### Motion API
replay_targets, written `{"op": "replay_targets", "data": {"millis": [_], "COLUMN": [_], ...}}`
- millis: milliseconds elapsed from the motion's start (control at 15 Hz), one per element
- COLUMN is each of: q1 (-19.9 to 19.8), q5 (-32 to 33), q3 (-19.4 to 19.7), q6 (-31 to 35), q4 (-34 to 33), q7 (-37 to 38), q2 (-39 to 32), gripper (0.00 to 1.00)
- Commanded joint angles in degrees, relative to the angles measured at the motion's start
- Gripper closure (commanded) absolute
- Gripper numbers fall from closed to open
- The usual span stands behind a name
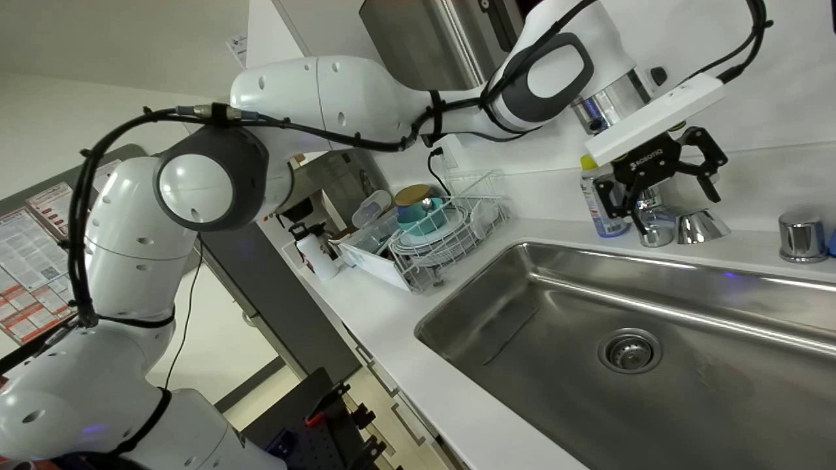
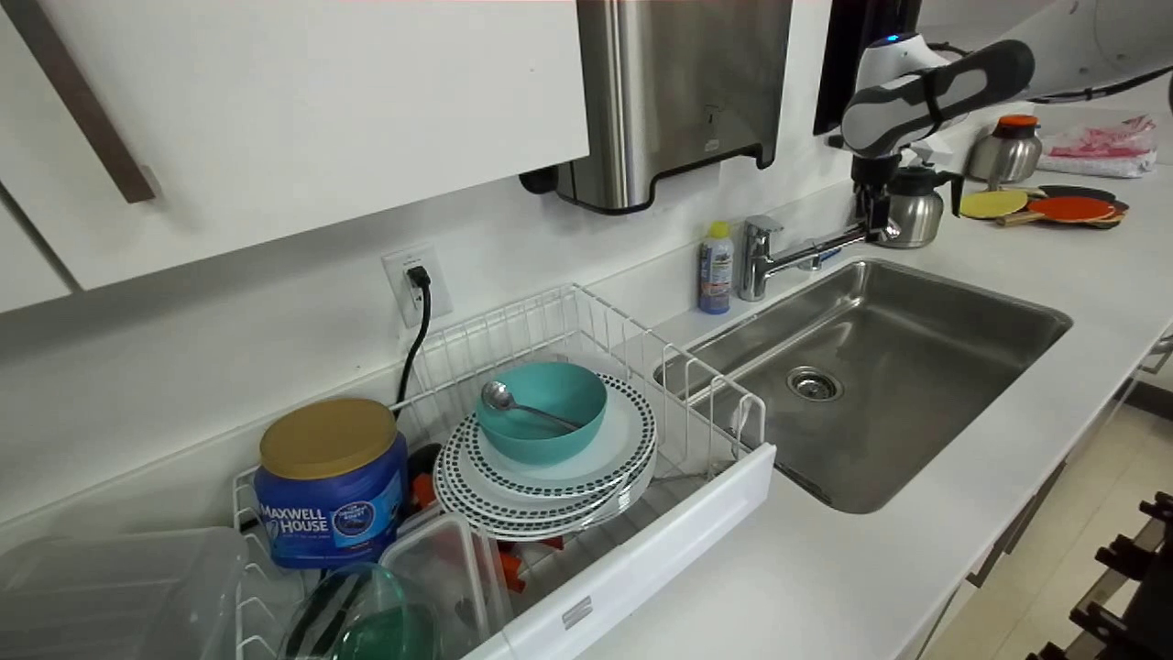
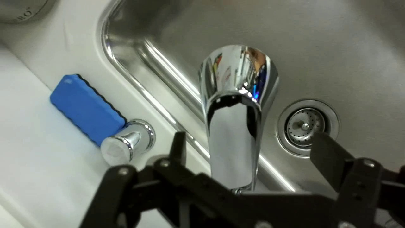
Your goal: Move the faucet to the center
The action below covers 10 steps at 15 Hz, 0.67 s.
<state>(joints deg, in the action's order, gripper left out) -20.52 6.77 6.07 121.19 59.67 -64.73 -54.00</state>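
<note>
The white wire dish rack with a solid front panel (image 2: 641,561) holds a stack of white round plates with dark-patterned rims (image 2: 605,458). On that stack sits a teal round bowl (image 2: 541,449), and in it a shiny metal spoon (image 2: 497,395), head up at the rim. A blue plastic coffee tub with a tan lid (image 2: 330,500) also stands in the rack. The broad stainless-steel sink (image 2: 916,403) has a round perforated metal strainer (image 3: 305,126) set in its floor.

The shiny chrome faucet with a long straight spout (image 2: 795,259) stands at the sink's edge, just beside a blue-and-white bottle with a yellow cap (image 2: 716,272); the spout reaches away from the rack. My black two-fingered pincer (image 3: 248,142) is spread apart; in the wrist view the flared spout end lies between its fingers, and whether they touch it I cannot tell.

The wrist view gives me a blue rectangular block (image 3: 88,109) entire; an exterior view cuts it at the border. Round red and yellow paddles (image 2: 1070,209) and a white bottle with a black trigger head (image 1: 318,258) each register in an exterior view alone
</note>
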Motion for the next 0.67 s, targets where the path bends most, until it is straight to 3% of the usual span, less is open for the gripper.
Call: {"op": "replay_targets", "data": {"millis": [0, 467, 600], "q1": [0.65, 1.73, 2.03], "q5": [1.07, 1.23, 0.95], "q3": [1.32, 2.56, 2.58], "q6": [-0.62, -3.37, -5.32], "q4": [-3.84, -3.84, -3.16], "q7": [2.01, 3.46, 3.44], "q2": [-2.44, -1.33, -0.17], "gripper": [0.26, 0.8, 0.81]}}
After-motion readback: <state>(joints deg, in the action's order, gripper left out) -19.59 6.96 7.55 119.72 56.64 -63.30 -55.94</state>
